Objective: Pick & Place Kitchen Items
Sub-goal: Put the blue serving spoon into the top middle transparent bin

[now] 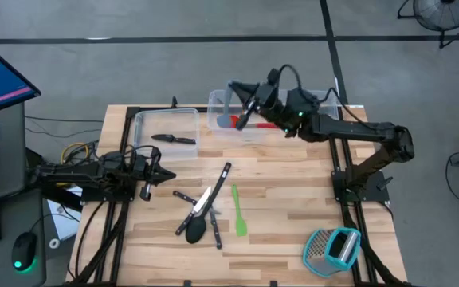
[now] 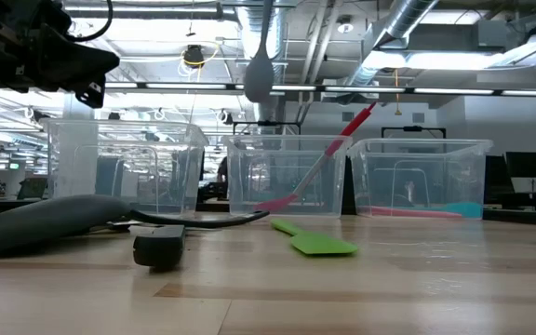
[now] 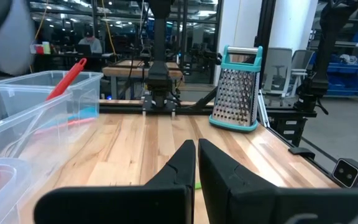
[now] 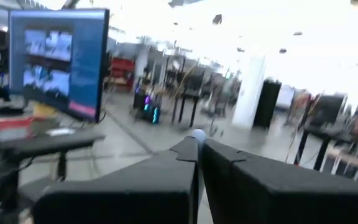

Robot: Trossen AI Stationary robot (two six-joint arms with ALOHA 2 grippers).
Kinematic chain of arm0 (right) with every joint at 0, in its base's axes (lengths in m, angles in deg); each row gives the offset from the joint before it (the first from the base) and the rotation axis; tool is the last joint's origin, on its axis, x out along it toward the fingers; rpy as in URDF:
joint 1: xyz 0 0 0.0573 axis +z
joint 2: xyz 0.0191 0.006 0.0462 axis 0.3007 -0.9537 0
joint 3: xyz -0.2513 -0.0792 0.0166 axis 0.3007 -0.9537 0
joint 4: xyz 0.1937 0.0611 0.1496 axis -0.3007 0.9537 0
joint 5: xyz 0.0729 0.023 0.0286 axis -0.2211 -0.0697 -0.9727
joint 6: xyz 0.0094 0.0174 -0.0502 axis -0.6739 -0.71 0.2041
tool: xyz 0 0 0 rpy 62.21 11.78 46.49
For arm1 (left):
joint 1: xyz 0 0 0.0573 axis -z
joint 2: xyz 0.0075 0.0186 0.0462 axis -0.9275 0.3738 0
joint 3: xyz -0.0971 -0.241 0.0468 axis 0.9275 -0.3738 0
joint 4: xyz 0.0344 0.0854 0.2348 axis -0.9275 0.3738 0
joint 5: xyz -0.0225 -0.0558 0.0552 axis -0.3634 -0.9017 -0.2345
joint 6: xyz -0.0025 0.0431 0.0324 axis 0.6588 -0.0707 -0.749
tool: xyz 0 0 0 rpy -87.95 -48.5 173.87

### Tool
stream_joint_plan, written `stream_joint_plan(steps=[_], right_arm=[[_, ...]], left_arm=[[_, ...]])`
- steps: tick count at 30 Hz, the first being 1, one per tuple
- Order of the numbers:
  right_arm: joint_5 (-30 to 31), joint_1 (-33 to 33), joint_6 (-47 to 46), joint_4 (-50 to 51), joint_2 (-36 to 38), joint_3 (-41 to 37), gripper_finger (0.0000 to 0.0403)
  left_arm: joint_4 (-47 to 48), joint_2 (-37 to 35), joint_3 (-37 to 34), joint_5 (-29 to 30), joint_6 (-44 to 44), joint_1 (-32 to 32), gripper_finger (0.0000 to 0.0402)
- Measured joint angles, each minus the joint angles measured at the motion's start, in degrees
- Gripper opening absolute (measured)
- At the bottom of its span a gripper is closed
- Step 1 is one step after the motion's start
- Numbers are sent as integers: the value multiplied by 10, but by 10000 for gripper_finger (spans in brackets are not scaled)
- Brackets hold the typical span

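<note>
My right gripper [image 1: 244,110] is high above the middle clear bin [image 1: 228,112], shut on a grey-blue spatula whose head [image 2: 258,74] hangs down in the low view. A red-handled pink spatula [image 2: 316,172] leans in that bin. A black-handled knife [image 1: 174,139] lies in the left bin [image 1: 166,127]. On the table lie a green spatula [image 1: 238,211], a black spoon [image 1: 196,231] and knives [image 1: 212,199]. My left gripper [image 1: 166,177] is shut and empty at the table's left, well above the wood. My right gripper pinches the grey-blue spatula's handle between its two fingers; a pale rounded end [image 4: 197,134] shows just past the fingertips. The spatula hangs upright below the fingers, head down, lifted clear above the middle bin's rim.
A third clear bin [image 1: 325,104] under the right arm holds blue and pink items [image 2: 454,210]. A teal-framed grater [image 1: 333,247] stands at the table's near right corner. Bare wood lies between the utensils and the grater.
</note>
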Motion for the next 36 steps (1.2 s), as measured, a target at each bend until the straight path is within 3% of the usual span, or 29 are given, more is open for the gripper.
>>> stream_joint_plan(steps=[12,17,27,36], right_arm=[[-131,-141,-38,-35,-59,0,0],[-164,-168,-58,-73,-111,-1,0],[-177,-180,-78,-109,-187,-2,0],[-174,-188,-99,-172,-198,-53,0]], left_arm=[[-4,0,0,0,0,0,2],[-7,0,0,0,0,0,2],[-7,0,0,0,0,0,2],[-7,0,0,0,0,0,2]])
